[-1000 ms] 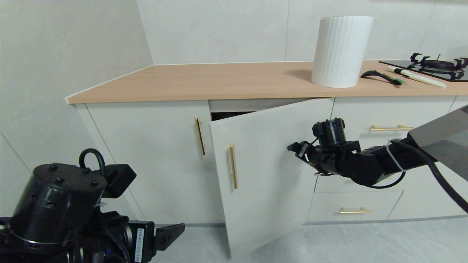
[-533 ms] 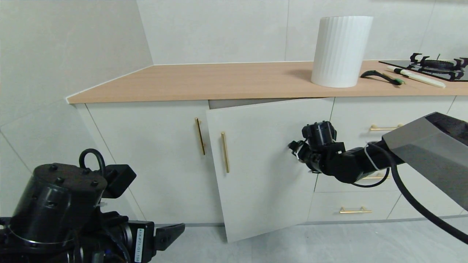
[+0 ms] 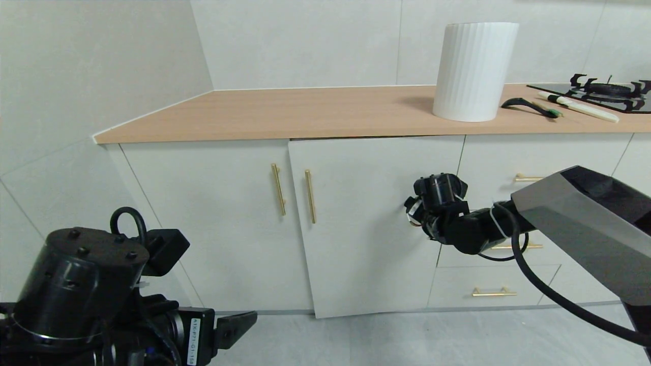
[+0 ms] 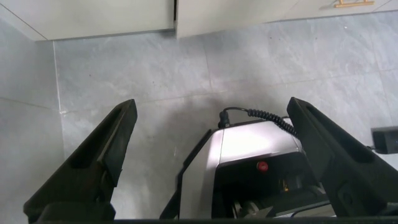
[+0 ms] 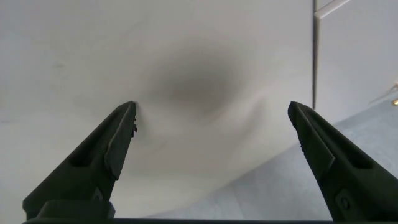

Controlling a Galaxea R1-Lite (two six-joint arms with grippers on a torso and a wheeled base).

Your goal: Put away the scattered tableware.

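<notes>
Grey-white cabinet door (image 3: pixel 366 223) sits slightly proud of the fronts beside it under the wooden table (image 3: pixel 305 112). The right claw (image 3: pixel 410 209) is pressed against the door's flat face, between the brass handle (image 3: pixel 310 196) and the hinge side. Its fingers are spread wide and hold nothing, which suits a push better than a grip. The left claw (image 4: pixel 211 112) hangs low over the tiled floor, also wide and empty, and seems to be parked out of the door's swing. The tableware lies on the table at the far right: a black spoon (image 3: pixel 529 105) and a pale utensil with a green band (image 3: pixel 580 108), just beside a tall ribbed white holder (image 3: pixel 475 71) and near the hob (image 3: pixel 610 90). Neither piece has been stowed, and the holder looks like the likely place for them.
</notes>
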